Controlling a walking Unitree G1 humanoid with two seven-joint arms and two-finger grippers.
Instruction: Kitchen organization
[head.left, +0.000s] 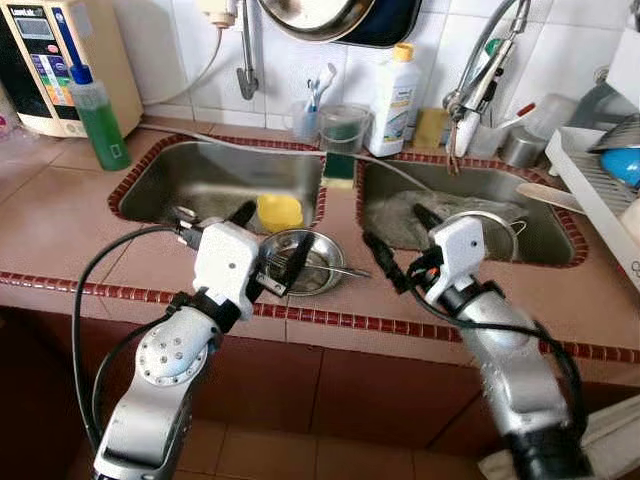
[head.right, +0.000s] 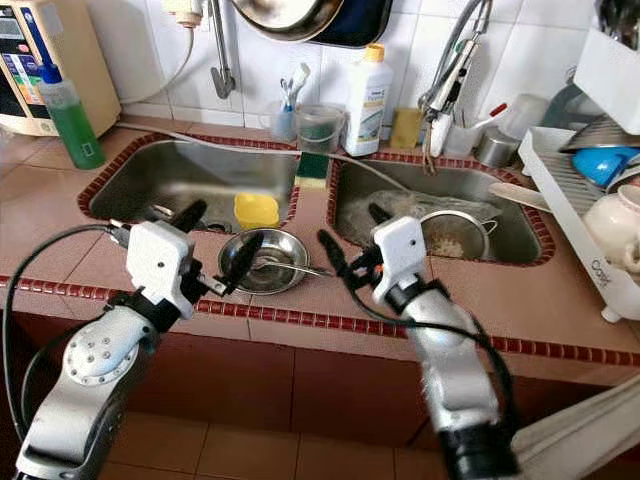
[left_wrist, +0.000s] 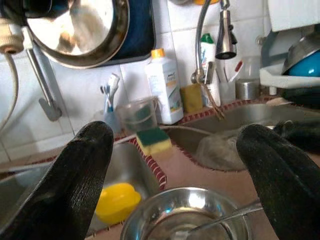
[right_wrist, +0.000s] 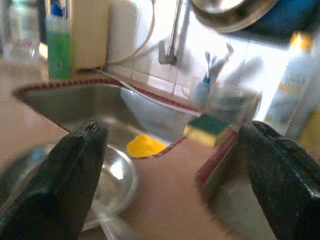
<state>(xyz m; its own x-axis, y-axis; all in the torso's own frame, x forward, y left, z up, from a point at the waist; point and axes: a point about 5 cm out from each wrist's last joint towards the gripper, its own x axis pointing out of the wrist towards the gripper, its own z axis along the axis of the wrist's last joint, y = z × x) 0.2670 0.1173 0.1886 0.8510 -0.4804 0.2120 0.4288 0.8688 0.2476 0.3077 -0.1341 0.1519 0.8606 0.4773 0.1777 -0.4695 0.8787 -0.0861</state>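
Left gripper wide open and empty just over the steel bowl, right gripper wide open and empty just right of the bowl, yellow cup behind the bowl in the sink, green-and-yellow sponge farther back.

Two silver metal arms, each ending in a white boxy wrist housing and a gripper of two long black fingers. The left gripper sits on a rounded silver joint studded with small screws at about 7 o'clock of its housing; a looping black cable runs alongside. The right gripper carries black cables with red wiring at the wrist.
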